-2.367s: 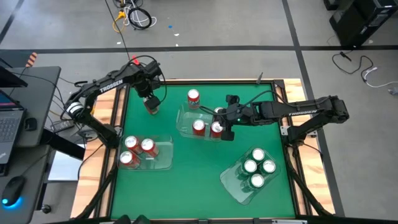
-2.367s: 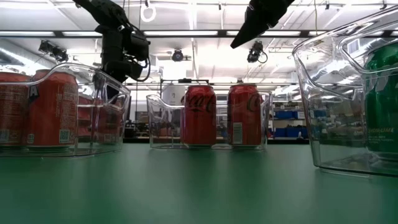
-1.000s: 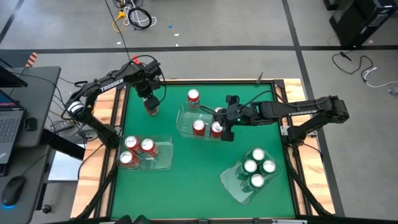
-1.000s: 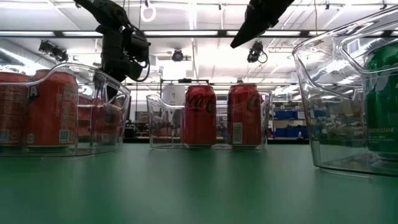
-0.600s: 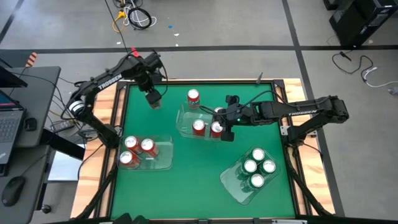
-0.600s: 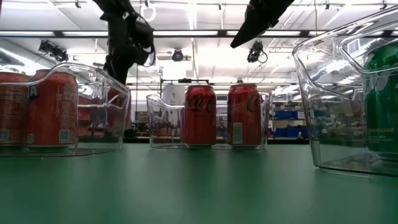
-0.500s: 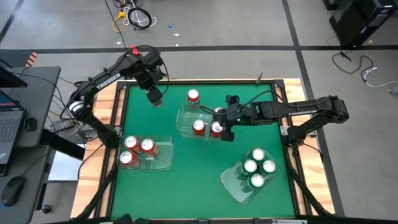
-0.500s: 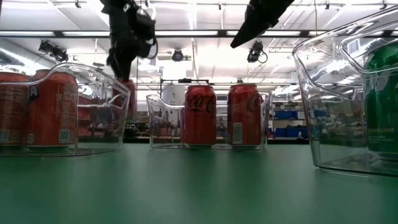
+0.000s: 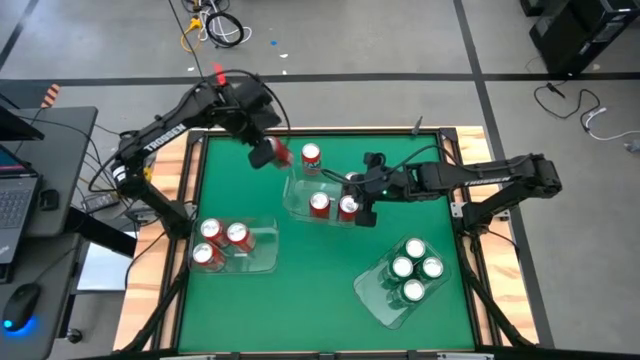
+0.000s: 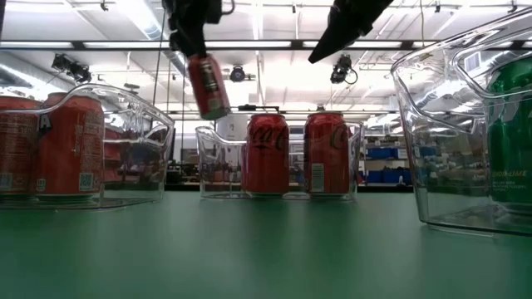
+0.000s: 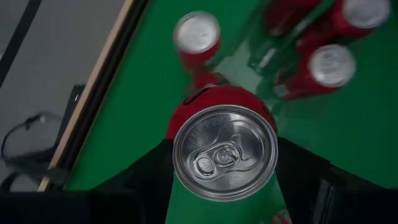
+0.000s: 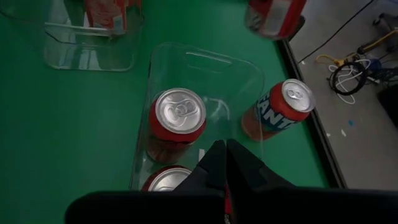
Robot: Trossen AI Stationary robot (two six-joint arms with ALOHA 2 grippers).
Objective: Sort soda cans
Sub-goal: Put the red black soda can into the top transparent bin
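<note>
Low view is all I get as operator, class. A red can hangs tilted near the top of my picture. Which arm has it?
Observer: The left gripper has it. It is shut on the red can, over the far side of the table.
Operator: Is there any can behind the middle bin?
Observer: Yes. A loose red can stands on the table just beyond the middle bin, outside it.
Operator: And how many green cans are on my right?
Observer: Four green cans stand in the right bin.
</note>
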